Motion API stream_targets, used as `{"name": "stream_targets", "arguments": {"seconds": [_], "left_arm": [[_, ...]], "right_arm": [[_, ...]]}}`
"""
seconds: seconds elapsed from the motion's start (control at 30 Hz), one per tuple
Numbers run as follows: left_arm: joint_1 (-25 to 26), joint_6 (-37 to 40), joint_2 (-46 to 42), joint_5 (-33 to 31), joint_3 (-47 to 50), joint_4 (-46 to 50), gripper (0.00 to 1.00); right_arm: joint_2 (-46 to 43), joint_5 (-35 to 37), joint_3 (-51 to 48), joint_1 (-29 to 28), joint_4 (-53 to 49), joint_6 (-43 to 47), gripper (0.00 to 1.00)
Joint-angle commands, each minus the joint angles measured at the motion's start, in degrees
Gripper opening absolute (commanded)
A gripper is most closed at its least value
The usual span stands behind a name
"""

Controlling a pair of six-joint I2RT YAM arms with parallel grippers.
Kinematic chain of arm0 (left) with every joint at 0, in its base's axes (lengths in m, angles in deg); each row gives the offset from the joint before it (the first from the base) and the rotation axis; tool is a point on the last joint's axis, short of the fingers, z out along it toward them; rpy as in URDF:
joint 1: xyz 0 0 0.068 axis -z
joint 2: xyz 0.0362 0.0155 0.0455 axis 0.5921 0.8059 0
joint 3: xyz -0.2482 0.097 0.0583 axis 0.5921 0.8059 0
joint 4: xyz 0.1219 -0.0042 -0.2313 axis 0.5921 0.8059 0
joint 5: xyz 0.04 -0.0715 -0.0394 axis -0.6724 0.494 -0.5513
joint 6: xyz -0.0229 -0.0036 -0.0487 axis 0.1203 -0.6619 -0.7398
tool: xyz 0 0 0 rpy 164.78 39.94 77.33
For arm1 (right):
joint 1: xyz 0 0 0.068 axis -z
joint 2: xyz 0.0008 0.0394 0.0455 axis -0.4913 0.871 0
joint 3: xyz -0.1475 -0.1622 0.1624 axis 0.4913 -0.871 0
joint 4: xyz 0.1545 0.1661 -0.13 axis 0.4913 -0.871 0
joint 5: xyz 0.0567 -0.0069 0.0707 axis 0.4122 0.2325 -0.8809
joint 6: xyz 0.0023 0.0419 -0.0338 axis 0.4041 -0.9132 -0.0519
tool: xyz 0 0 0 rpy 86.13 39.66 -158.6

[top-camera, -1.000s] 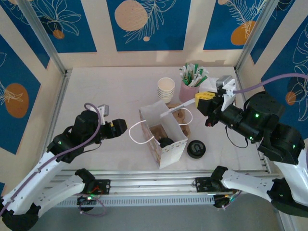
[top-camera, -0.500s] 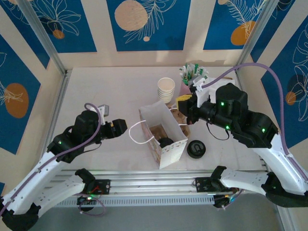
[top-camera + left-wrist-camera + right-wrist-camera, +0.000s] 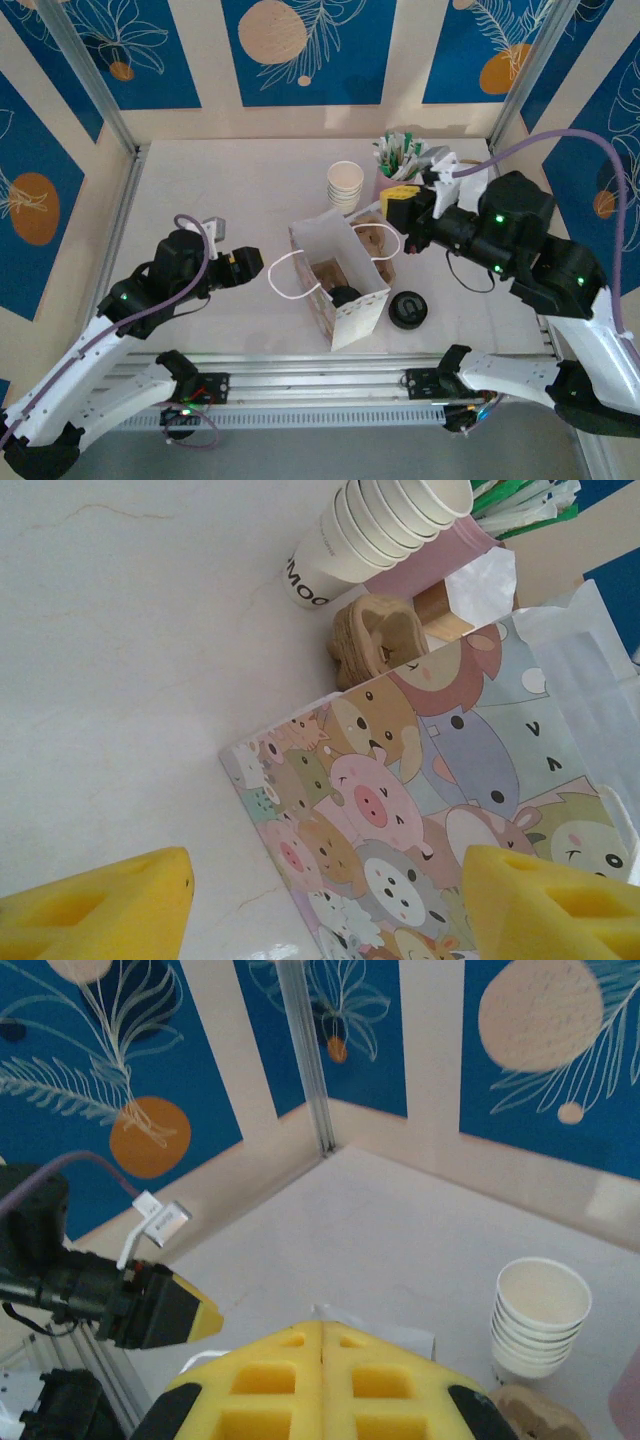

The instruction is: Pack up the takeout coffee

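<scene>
Top external view takes in the whole table: one white paper bag [image 3: 338, 285] stands upright near the middle with its mouth open, and a dark round shape [image 3: 345, 296] sits inside it. Whether that is a lidded cup cannot be told from above. One loose black lid [image 3: 408, 309] lies flat on the table just beside the bag's right side. One stack of paper cups [image 3: 345, 186] and one pink holder [image 3: 393, 188] of green-and-white sticks stand behind the bag. The bag has two white loop handles, one on each side. The left gripper [image 3: 250, 266] sits near the left handle, and the right gripper [image 3: 400, 208] hangs above the bag's far right corner, beside the holder. The left wrist view adds what the overhead one cannot show. The bag's [image 3: 420, 820] side is printed with cartoon animals, the nested cups [image 3: 380, 530] show about five rims, and a brown layered pulp piece [image 3: 375, 640] sits between the cups and the bag. There the left gripper [image 3: 320, 905] has its yellow pads [image 3: 100, 905] spread wide apart with nothing between them. The right wrist view shows the right gripper [image 3: 322, 1380] with its pads pressed together on a thin white straw. It also shows the cup stack [image 3: 540, 1320] and the left gripper [image 3: 170, 1310].
</scene>
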Motion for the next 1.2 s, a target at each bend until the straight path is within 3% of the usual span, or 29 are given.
{"name": "stream_targets", "arguments": {"seconds": [0.0,0.53,0.63,0.7,0.97,1.07,1.17], "left_arm": [[0.4,0.1,-1.0,-0.9,-0.9,1.8,0.71],[0.5,-0.1,-1.3,-1.2,-0.4,1.8,0.71],[0.5,-0.1,-1.3,-1.2,-0.3,1.9,0.71],[0.4,-0.2,-1.3,-1.2,-0.5,2.3,0.71],[0.5,0.1,-2.6,-2.6,-0.1,3.2,0.71],[0.5,0.3,-2.3,-2.7,0.1,3.0,0.71],[0.5,0.8,-1.8,-3.1,-0.1,3.1,0.72]], "right_arm": [[-1.2,1.3,2.1,-0.2,0.7,0.4,0.0],[2.0,-4.3,-6.6,-0.4,-0.6,-1.9,0.0],[4.1,-4.7,-7.4,-0.3,-1.4,-1.7,0.11],[5.6,-2.8,-6.7,-0.4,-2.8,-1.7,0.34],[5.2,4.1,-5.7,1.1,-0.4,0.9,0.35],[4.3,7.0,-6.6,4.5,0.5,0.5,0.35],[2.5,7.0,-8.6,11.5,2.0,-2.5,0.35]]}}
